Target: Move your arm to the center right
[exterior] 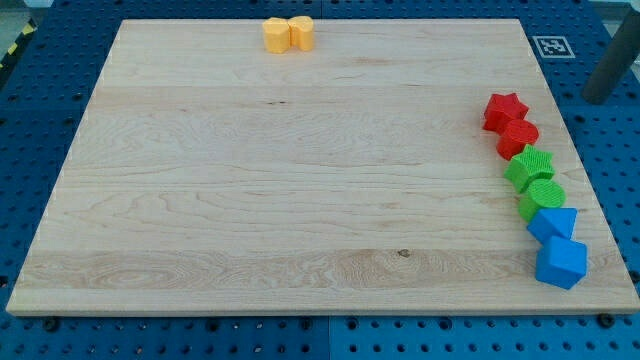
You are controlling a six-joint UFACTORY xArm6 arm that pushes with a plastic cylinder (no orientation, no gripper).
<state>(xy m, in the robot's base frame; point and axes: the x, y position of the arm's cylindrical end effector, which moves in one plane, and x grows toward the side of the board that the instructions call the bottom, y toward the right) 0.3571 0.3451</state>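
Observation:
My tip (598, 98) is the lower end of a dark rod at the view's upper right, just off the wooden board (300, 180) over the blue table. It lies up and to the right of the red star (504, 110) and touches no block. Down the board's right edge runs a column of blocks: the red star, a second red block (518, 136), a green star (529, 166), a green round block (541, 197), a blue triangular block (552, 222) and a blue cube (561, 263).
Two yellow blocks (275, 34) (300, 32) sit side by side, touching, at the board's top edge. A black-and-white marker tag (551, 46) is at the board's top right corner. Blue perforated table (615, 150) surrounds the board.

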